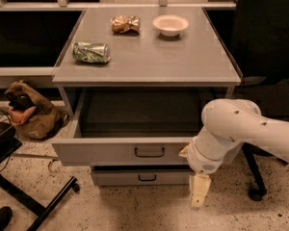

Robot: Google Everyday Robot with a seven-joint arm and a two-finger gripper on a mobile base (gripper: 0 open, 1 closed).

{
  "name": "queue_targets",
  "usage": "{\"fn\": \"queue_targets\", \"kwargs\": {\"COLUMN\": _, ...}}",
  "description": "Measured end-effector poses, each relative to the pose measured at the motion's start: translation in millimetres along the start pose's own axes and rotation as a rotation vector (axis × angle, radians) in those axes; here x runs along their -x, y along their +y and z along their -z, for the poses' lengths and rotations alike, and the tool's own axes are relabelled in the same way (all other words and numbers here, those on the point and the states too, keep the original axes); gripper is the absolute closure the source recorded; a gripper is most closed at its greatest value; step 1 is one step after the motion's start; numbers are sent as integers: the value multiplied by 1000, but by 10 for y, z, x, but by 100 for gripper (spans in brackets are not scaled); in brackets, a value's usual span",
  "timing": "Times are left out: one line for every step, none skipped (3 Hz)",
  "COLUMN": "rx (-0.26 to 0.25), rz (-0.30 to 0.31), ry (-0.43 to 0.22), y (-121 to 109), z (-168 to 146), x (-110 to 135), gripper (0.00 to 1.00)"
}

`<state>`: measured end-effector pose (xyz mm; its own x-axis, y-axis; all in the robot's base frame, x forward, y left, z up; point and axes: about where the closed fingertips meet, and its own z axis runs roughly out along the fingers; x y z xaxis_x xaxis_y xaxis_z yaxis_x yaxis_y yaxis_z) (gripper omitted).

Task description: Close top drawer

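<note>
The top drawer [101, 152] stands pulled well out from under the cabinet top [149, 61], its box open and seemingly empty. The main risk, as I judge it, comes from the white arm [241, 129], whose bulky elbow sits against the drawer's right front corner. A push from that corner rather than near the central handle [149, 152] could skew the drawer and jam it on its runners. A hard shove could also jolt the things lying above and behind the drawer, and the green can [91, 52], lying on its side, is the likeliest to roll. The gripper [200, 194] hangs pointing at the floor, below and right of the drawer front. Its fingers are wide open around nothing, so it could snag the lower drawer [135, 177] beneath. Counted: one cabinet, one open top drawer, one arm, one lower drawer in sight, one brown bag [26, 112] on the floor left of the drawer, one can, one bowl [170, 25], one crumpled packet [125, 23], one gripper.
</note>
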<state>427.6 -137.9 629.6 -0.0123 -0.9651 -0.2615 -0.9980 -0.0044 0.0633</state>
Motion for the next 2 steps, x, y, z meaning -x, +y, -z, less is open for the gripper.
{"fn": "queue_targets", "kwargs": {"rx": -3, "rz": 51, "ry": 4, "y": -351, "z": -120, "x": 105, "gripper": 0}}
{"fn": "queue_targets", "kwargs": {"rx": -22, "rz": 92, "ry": 20, "y": -600, "z": -175, "x": 249, "gripper": 0}}
